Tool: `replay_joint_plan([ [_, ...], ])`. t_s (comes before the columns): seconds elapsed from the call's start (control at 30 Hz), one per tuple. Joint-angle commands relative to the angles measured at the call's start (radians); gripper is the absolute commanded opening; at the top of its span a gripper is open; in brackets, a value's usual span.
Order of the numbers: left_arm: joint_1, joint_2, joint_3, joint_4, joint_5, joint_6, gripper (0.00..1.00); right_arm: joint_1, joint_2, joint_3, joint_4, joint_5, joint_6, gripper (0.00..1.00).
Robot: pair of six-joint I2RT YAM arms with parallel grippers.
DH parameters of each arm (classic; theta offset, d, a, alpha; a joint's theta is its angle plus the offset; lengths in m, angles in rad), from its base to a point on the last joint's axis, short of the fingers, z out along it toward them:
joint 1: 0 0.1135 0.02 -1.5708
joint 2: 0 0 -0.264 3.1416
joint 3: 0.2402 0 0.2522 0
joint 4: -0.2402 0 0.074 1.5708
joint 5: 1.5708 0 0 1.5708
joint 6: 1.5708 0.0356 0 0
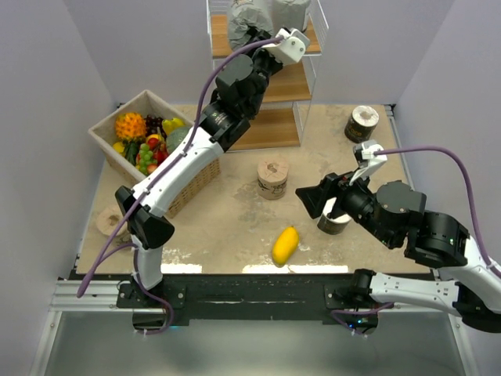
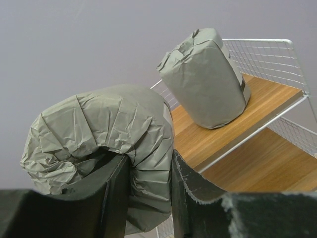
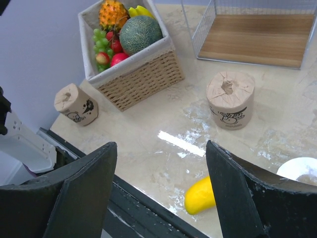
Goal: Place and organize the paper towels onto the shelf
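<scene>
My left gripper (image 1: 252, 37) reaches up to the top tier of the shelf (image 1: 291, 82) and is shut on a grey paper towel roll (image 2: 99, 134), pinching its crumpled wrapper between the fingers (image 2: 116, 198). A second grey roll (image 2: 208, 79) stands on the top wooden board (image 2: 267, 99) beside it. On the table stand a tan printed roll (image 1: 272, 178), another tan roll (image 1: 108, 222) at the far left, and a dark roll (image 1: 362, 123) at the right back. My right gripper (image 1: 313, 200) hangs open over the table, beside a dark roll with a pale top (image 1: 335, 221).
A wicker fruit basket (image 1: 192, 184) sits left of the shelf. A yellow mango (image 1: 285, 244) lies near the table's front edge, just below my right gripper (image 3: 161, 193). The shelf's lowest board (image 3: 257, 39) stands at table level. Purple walls close in the sides.
</scene>
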Motion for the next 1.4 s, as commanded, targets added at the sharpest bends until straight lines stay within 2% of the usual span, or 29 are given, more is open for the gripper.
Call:
replay_joint_plan([
  [0.0, 0.012, 0.0, 0.056, 0.103, 0.031, 0.023, 0.38, 0.001, -0.013, 0.043, 0.012, -0.022, -0.012, 0.76],
  [0.57, 0.047, 0.057, 0.079, 0.139, 0.088, -0.017, 0.42, 0.001, -0.082, -0.007, 0.089, 0.009, -0.042, 0.77],
  [1.03, 0.056, 0.099, 0.079, 0.149, 0.082, -0.007, 0.43, -0.001, -0.085, -0.019, 0.113, 0.027, -0.072, 0.78],
  [1.37, 0.079, 0.134, 0.14, 0.198, 0.09, -0.038, 0.57, -0.001, -0.056, -0.022, 0.135, 0.027, -0.104, 0.79],
])
